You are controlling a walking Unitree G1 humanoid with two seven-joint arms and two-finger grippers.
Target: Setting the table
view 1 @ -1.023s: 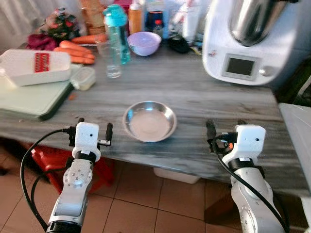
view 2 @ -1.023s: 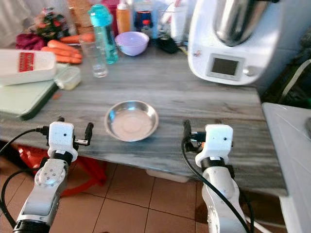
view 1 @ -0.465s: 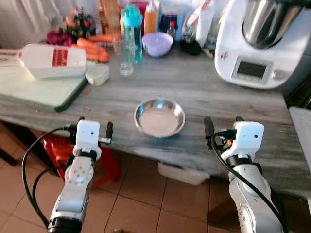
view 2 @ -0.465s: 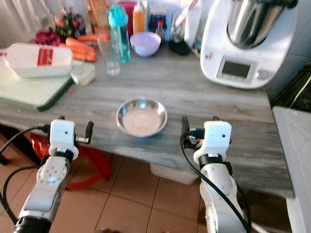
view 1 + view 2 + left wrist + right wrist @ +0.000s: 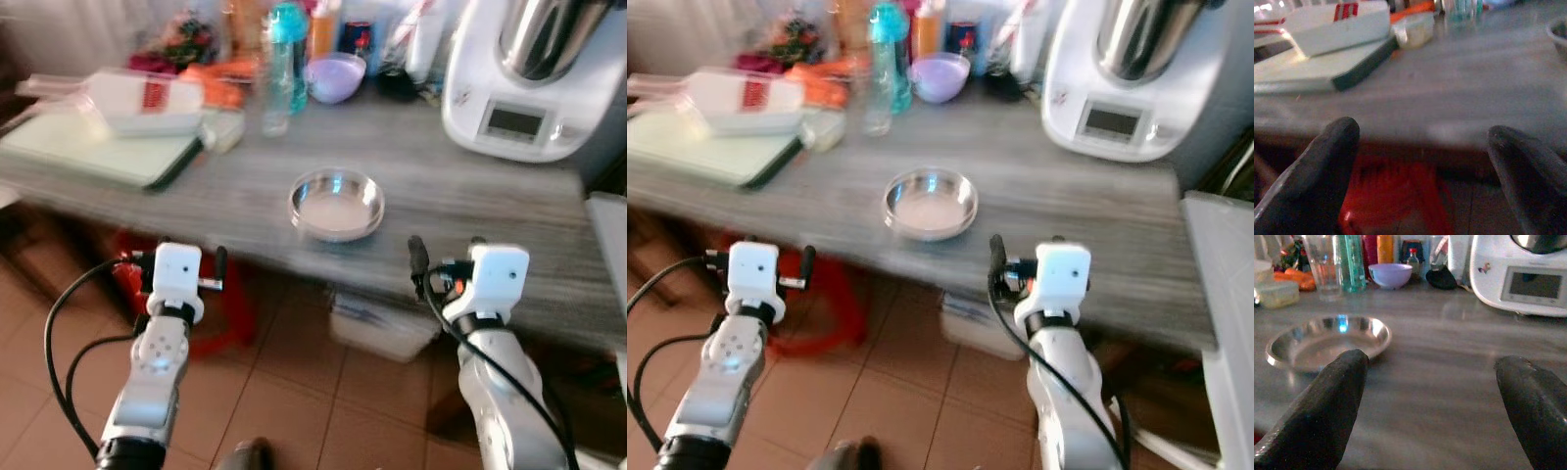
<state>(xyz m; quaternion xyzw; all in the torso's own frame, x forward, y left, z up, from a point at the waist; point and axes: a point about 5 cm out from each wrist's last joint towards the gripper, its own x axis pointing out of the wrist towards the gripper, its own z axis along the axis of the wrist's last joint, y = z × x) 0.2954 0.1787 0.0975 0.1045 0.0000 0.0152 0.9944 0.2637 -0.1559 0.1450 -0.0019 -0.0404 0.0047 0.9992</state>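
The steel dish [image 5: 336, 204] sits on the surface [image 5: 451, 186], ahead of both jaws and between them. Right gripper [image 5: 1432, 396] is nearer; left gripper [image 5: 1420, 161] likewise gapes wide, empty.

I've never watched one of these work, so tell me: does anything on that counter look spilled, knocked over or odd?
Nothing looks spilled or broken. The steel bowl sits upright and empty near the counter's front edge. The white container lies at a slant on the green board, which may simply be how it was left. Both grippers, left and right, have open jaws.
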